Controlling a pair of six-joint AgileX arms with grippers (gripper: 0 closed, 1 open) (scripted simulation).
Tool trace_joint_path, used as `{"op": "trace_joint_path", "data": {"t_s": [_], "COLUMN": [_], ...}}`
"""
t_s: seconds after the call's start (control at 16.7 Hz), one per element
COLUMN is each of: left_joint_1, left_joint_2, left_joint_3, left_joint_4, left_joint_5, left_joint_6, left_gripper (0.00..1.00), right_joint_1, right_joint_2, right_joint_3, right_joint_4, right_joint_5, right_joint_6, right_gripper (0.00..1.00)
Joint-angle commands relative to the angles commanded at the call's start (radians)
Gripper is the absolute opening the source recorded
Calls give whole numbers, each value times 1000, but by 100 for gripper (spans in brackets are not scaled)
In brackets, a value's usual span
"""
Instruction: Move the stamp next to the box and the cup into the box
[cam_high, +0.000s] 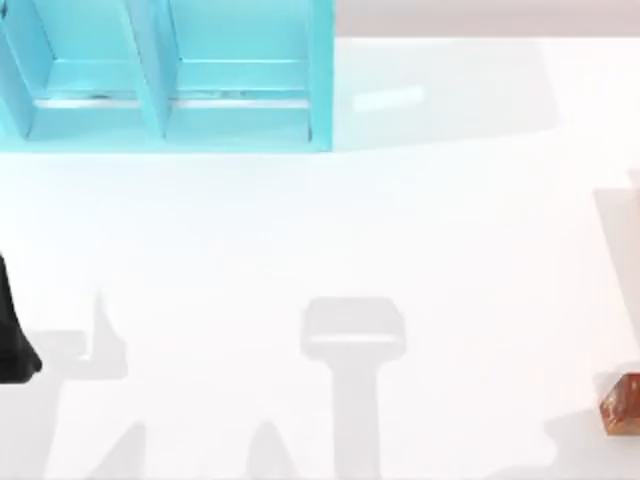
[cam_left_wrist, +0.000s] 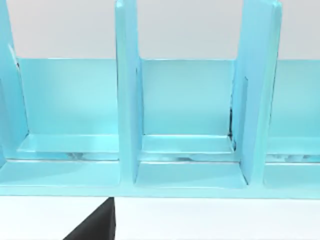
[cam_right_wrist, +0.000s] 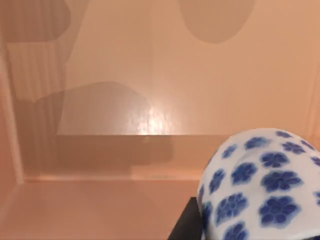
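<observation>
A glossy light-blue rack (cam_high: 170, 80) fills the upper left of the top view, standing on the white worktop (cam_high: 330, 230). Upright dividers split it into open compartments, two of them fully visible from above. In the left wrist view the same rack (cam_left_wrist: 185, 125) shows three compartments side by side between tall dividers, each with a stepped floor. Soft grey shadows lie across the lower half of the worktop.

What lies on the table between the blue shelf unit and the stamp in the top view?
Nothing but bare white table and shadows: from the blue shelf unit to the stamp no object lies between.
</observation>
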Motion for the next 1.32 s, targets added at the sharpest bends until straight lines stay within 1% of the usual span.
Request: {"op": "trace_joint_path", "data": {"t_s": [0.12,0.54,0.72,0.9,1.08,1.32], "left_joint_1": [0,0,0,0,0,0], "left_joint_2": [0,0,0,0,0,0], "left_joint_3": [0,0,0,0,0,0], "left_joint_4": [0,0,0,0,0,0], "left_joint_5": [0,0,0,0,0,0], "left_joint_6": [0,0,0,0,0,0], "left_gripper": [100,100,100,100,100,100], "right_joint_1": [-28,-33,-50,-42,-25,-27], "right_joint_2": [0,4,14,30,46,62], "right_joint_3": [-3,10,34,-7,-110,-207], "right_joint_4": [1,15,112,246,304,268], "right_joint_5": [-17,-26,-67,-94,-69,-19], "right_joint_6": [-21,-24,-38,-37,-26,-19], "right_gripper": [0,0,0,0,0,0]}}
